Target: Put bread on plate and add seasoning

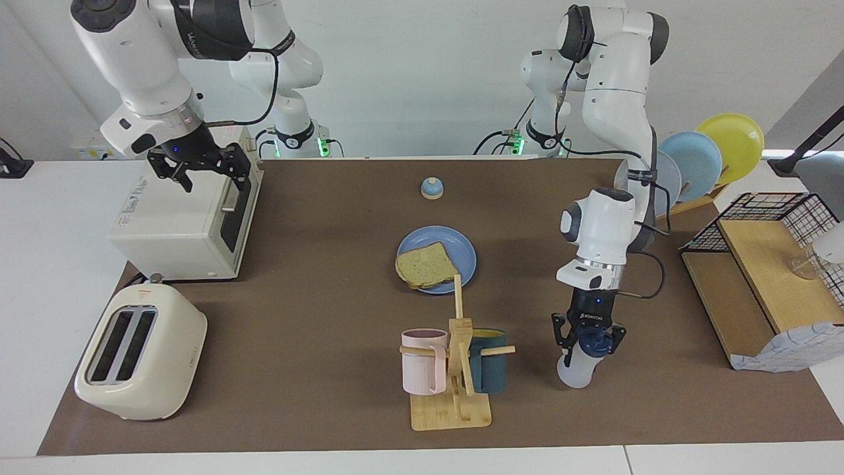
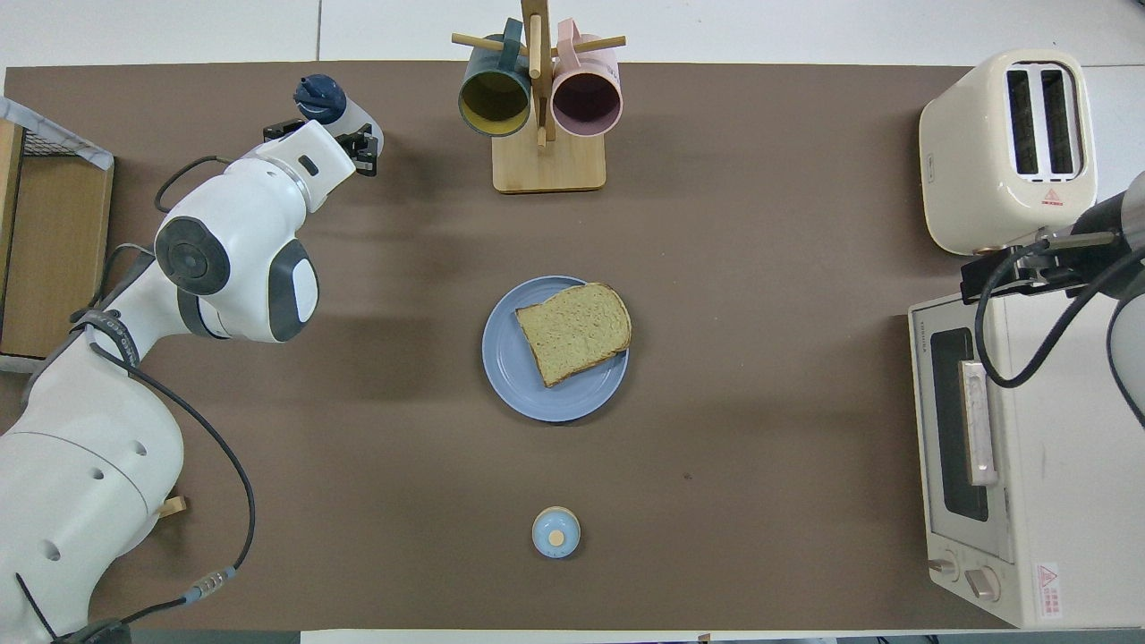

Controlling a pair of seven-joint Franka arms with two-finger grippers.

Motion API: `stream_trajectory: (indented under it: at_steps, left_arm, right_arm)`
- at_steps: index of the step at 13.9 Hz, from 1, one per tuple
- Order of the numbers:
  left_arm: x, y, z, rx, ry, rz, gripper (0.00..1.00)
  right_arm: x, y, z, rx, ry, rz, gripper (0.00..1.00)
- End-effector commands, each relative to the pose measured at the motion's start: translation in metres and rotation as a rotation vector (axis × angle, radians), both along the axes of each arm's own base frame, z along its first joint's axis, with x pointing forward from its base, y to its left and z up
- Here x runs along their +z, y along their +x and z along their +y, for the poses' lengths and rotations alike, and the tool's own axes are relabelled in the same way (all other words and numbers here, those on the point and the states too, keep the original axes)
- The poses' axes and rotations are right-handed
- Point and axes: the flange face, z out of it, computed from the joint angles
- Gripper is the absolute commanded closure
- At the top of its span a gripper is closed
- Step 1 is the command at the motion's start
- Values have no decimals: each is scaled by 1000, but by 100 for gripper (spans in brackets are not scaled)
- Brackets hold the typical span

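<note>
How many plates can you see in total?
4. The blue plate holding the bread sits mid-table; a yellow plate, a light blue plate and a greyish plate stand in the rack. Others may be hidden.

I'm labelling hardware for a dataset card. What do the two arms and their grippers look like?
Both arms are glossy white with rounded shells and dark grey joint caps. Each ends in a black two-finger gripper: the left gripper and the right gripper. Black cables run along the outside of both arms to the wrists, and green lights glow at the bases.
</note>
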Motion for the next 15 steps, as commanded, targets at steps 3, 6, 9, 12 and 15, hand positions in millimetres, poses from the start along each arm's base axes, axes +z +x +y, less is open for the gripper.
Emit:
stream_trajectory:
  at_steps: [3,6,9,12,15]
  left_arm:
    - [-8,8,-1,-18,14,-6,100]
    - [-13,7,-1,-19,20,24,100]
    - [-16,6,-1,-20,25,44,98]
    - [-20,4,-1,-20,26,53,76]
    - [-20,4,-1,-19,26,58,45]
  right_arm:
    - [2,-8,0,25,-1,12,0]
    - [2,-8,0,27,-1,13,0]
    - [2,-8,0,27,0,13,0]
    - [2,-9,1,26,0,19,0]
    - [1,-9,1,28,0,21,0]
